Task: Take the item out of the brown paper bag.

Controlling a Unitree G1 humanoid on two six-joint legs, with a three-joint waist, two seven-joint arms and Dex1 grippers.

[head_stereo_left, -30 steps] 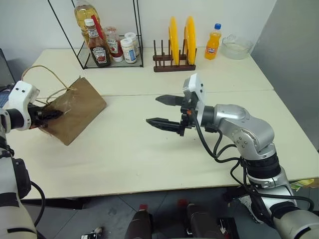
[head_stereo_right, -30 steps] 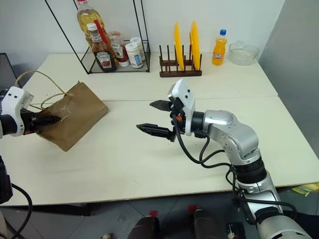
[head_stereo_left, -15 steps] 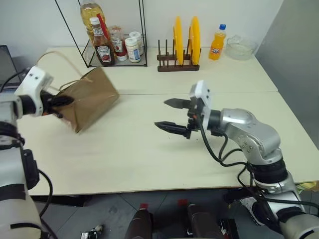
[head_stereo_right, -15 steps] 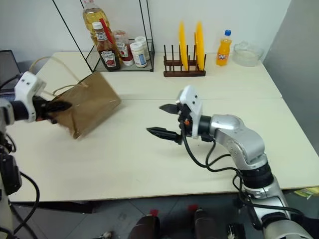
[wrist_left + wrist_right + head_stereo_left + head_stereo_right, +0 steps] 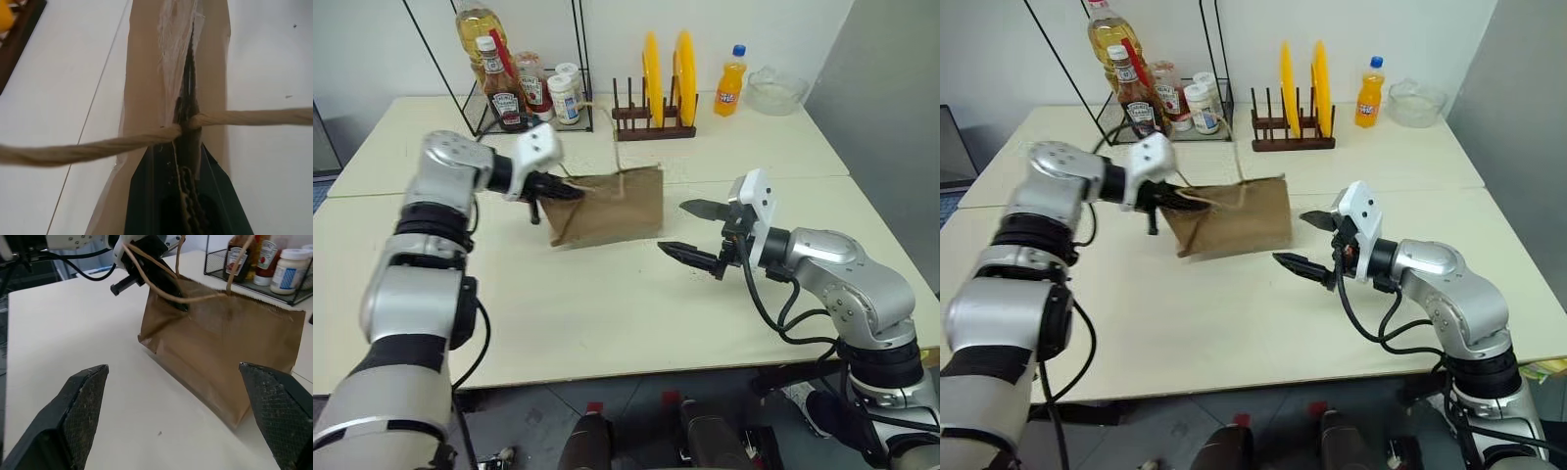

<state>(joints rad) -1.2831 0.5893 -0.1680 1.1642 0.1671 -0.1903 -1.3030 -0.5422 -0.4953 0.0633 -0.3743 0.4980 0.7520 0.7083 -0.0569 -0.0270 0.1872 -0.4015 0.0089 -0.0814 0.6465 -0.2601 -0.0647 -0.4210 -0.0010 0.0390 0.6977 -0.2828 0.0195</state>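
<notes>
The brown paper bag (image 5: 612, 206) stands near the middle of the table (image 5: 558, 313), its lower edge at the tabletop. Its beige handles (image 5: 619, 162) loop up from the top. My left gripper (image 5: 558, 189) is shut on the bag's top edge at its left end. In the left wrist view the paper (image 5: 146, 73) is pinched between the black fingers (image 5: 146, 196), with a handle cord (image 5: 98, 149) crossing them. My right gripper (image 5: 693, 233) hangs open just right of the bag, pointing at it and touching nothing. The item is hidden.
A wire rack (image 5: 524, 93) with sauce bottles and jars stands at the back left. Beside it are a wooden plate rack (image 5: 656, 117) with yellow plates, an orange soda bottle (image 5: 731, 80) and a glass bowl (image 5: 778, 90) at the back right.
My left gripper has carried the bag from the table's left side to its middle and turned it more upright. The right gripper has drawn back to the right, still open.
</notes>
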